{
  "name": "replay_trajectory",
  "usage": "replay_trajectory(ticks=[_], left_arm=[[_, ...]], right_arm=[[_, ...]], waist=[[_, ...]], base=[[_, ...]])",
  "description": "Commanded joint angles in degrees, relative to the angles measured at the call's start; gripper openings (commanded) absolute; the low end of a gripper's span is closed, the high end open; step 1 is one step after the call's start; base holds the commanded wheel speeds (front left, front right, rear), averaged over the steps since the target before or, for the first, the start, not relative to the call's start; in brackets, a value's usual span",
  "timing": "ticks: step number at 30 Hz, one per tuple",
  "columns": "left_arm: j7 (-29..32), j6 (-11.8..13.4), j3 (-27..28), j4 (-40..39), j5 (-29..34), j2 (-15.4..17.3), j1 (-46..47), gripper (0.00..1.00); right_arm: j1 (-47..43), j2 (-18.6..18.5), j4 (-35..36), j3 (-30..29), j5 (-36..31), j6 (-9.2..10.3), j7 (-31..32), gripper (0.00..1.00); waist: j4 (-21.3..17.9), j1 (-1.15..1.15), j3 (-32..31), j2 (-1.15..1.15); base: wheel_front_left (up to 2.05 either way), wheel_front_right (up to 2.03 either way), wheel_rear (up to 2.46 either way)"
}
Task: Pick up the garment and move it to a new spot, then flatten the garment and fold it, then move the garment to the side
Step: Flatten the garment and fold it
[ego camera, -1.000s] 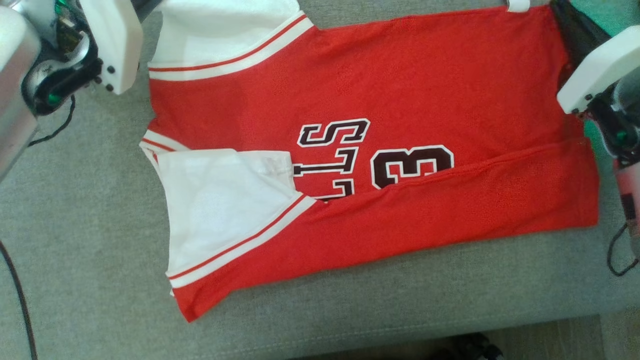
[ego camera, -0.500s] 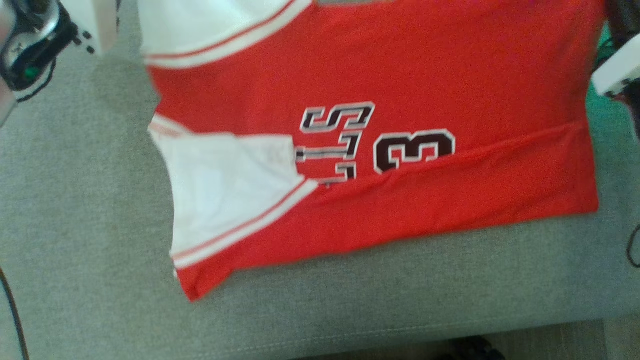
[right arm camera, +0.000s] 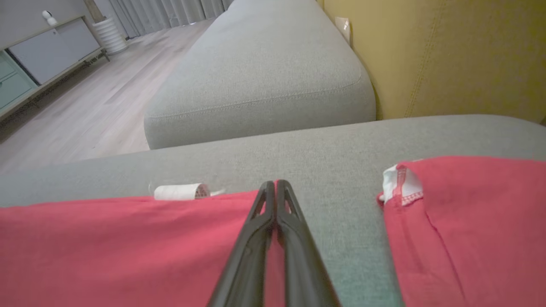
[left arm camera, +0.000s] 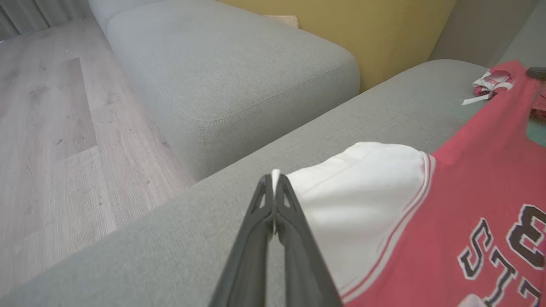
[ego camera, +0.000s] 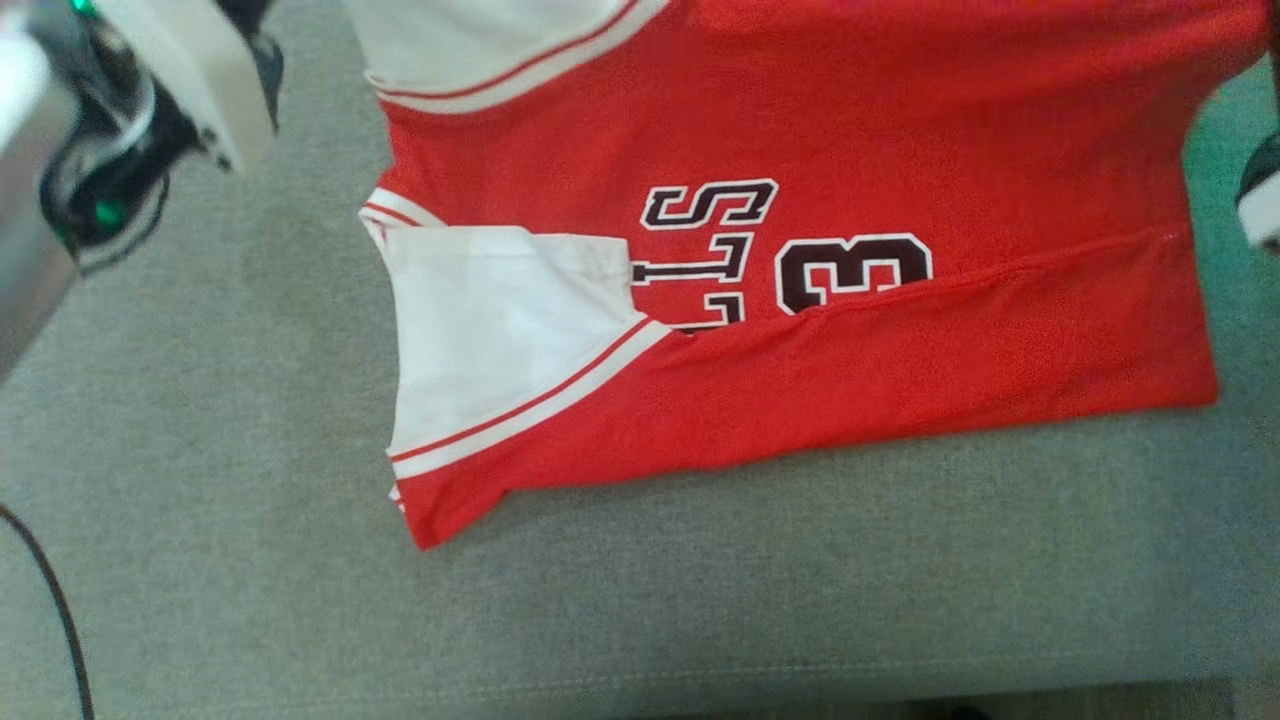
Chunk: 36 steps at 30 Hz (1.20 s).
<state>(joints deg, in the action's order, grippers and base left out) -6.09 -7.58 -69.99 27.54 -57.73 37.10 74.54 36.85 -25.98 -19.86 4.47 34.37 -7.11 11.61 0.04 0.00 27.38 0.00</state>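
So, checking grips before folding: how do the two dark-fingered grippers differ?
The left gripper pinches the edge of the white sleeve; the right gripper pinches plain red cloth. Left works at the shoulder end of the red basketball jersey, right at its bottom end. Both are shut on it.

A grey sofa seat [ego camera: 300, 620] lies below the head camera, with a black cable [ego camera: 55, 600] at 8 o'clock. From the right wrist, a second grey cushion [right arm camera: 264, 76] sits at 12 o'clock and a yellow backrest [right arm camera: 448, 55] at 2. Wood floor [right arm camera: 98, 106] and a pale cabinet [right arm camera: 47, 55] sit at 10.

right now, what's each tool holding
left tool: closed, pinching the jersey by its white sleeve
right tool: closed, pinching the jersey at its red edge
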Motion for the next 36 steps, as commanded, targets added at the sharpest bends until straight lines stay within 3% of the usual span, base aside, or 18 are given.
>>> replay_trajectory(ticks=[1, 20, 29, 36], left_arm=[[-0.93, 0.26, 2.5, -2.04, -0.63, 3.81, 0.32, 0.0], [-4.85, 10.84, -0.63, -28.03, -2.54, 13.18, -18.86, 0.0], [-5.43, 12.32, -1.75, -29.63, -3.16, 13.21, -24.83, 0.0], [-6.14, 12.19, -2.23, -27.12, -3.47, 11.1, -28.34, 0.0]], right_arm=[[-1.93, -1.32, 2.77, -0.82, 0.59, -0.37, 0.31, 0.0], [-19.96, 1.14, 12.34, -9.49, -0.67, -0.37, 5.62, 0.0], [-24.29, 2.94, 12.6, -11.5, -0.95, -0.37, 7.58, 0.0], [-25.59, 4.04, 11.32, -11.35, -1.0, -0.37, 8.98, 0.0]], waist=[[0.77, 0.0, -0.73, 0.0], [4.36, 0.0, -3.1, 0.0], [4.86, 0.0, -3.04, 0.0], [4.71, 0.0, -3.92, 0.0]], base=[[0.0, 0.0, 0.0], [0.0, 0.0, 0.0], [0.0, 0.0, 0.0], [0.0, 0.0, 0.0]])
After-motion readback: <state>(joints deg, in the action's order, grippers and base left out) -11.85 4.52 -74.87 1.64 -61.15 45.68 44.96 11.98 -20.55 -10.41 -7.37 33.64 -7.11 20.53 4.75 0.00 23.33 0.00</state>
